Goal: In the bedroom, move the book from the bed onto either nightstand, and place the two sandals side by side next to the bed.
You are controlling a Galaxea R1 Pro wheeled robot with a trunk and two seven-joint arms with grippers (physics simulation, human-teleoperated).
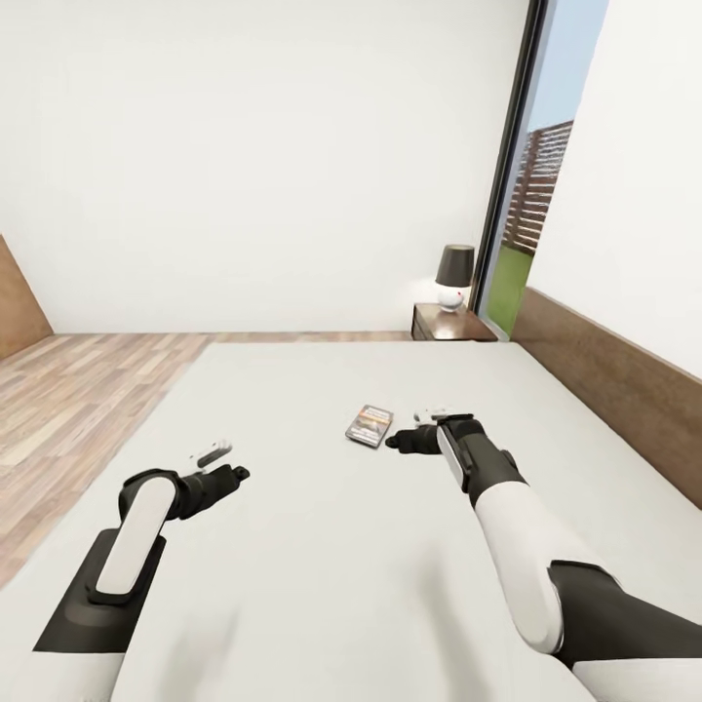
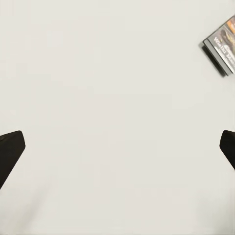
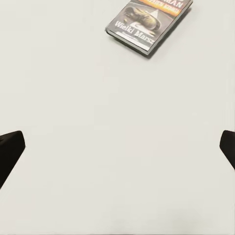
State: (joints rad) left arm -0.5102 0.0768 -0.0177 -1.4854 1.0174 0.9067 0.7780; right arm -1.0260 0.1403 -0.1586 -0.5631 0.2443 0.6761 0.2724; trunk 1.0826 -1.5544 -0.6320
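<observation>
Head view has the book lying flat on the bed mattress, just beside the right gripper, probably because that arm is being lined up for the pickup. Both sets of fingers are spread wide with nothing held, and the left gripper is parked well apart. The nightstand, lamp on top, is seen past the bed's far corner, so that's likely where it'll be dropped.

Book: thin paperback, lay flat and face up on the bed, dark cover with orange band, greyish picture and white lettering, its far end cut by the frame edge. Bed: plain off-white surface, bare around the book. Right gripper: two dark fingertips stood wide apart over the bed, well short of the book, nothing between them
</observation>
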